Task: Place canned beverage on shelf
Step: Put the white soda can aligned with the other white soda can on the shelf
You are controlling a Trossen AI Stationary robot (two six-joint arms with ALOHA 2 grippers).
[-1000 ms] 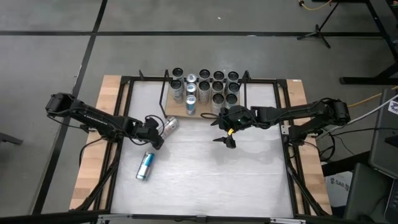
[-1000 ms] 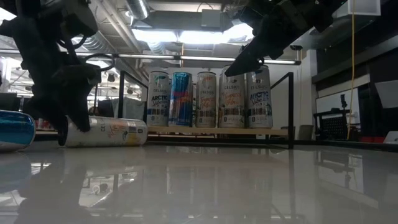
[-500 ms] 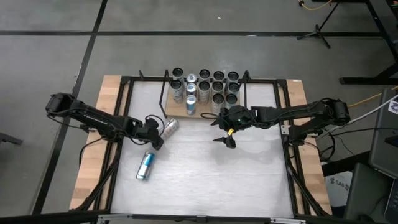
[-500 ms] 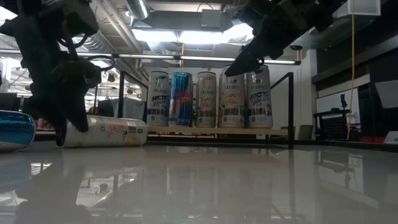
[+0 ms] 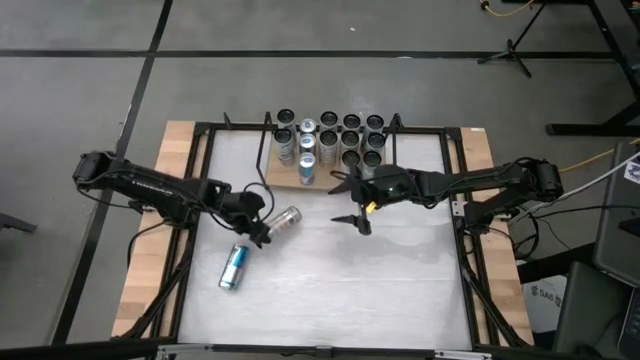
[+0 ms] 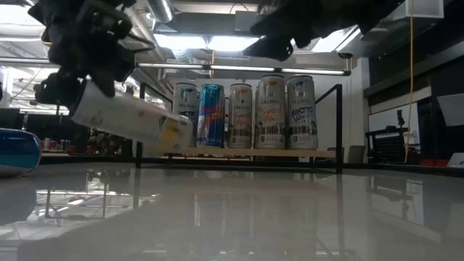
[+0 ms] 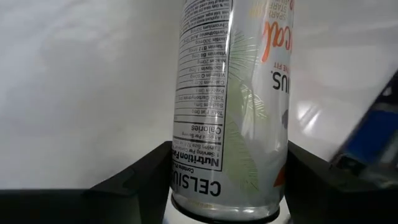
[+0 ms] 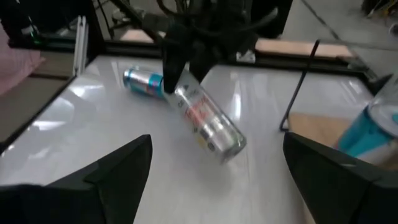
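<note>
White tabletop (image 5: 330, 270), shelf (image 5: 283, 181) at far edge, already packed with upright cans. Left gripper (image 5: 262, 229) clamped on top end of white can (image 5: 283, 220) — can tilted, clear of surface, free end pointing toward shelf. Blue can (image 5: 233, 266) lies near gripper on side away from shelf, flat. Right gripper (image 5: 352, 200) spread wide, holding nothing, hovering near shelf front — likely waiting.

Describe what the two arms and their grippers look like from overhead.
Both arms are slim, black and jointed, with black cables along them. The left gripper is plain black; the right gripper has dark pointed fingers and a small yellow-green mark behind them.
</note>
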